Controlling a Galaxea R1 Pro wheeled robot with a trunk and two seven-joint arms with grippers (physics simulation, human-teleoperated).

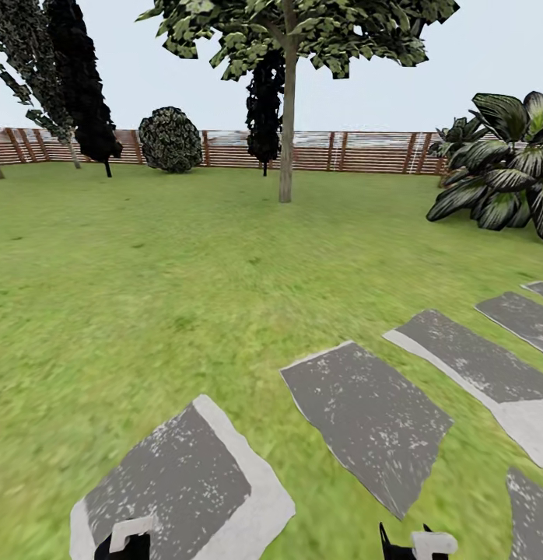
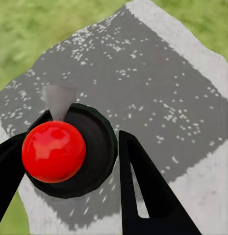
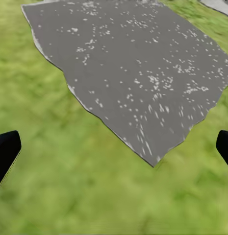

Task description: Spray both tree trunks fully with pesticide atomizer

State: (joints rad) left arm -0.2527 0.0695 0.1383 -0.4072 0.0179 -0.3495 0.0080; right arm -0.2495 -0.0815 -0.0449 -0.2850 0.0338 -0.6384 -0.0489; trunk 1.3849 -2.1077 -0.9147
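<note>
Left gripper pinches the pesticide atomizer (red cap facing the wrist camera), held over a grey stepping stone. Right gripper hangs spread wide above grass beside another stone. Ahead, across open lawn, stands one tree trunk before the slatted fence; a broad-leaved plant sits right.

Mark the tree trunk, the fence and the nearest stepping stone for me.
tree trunk point(image 1: 286, 148), head view, mid trunk.
fence point(image 1: 365, 152), head view, slats right of the trunk.
stepping stone point(image 1: 178, 474), head view, its dark centre.
</note>
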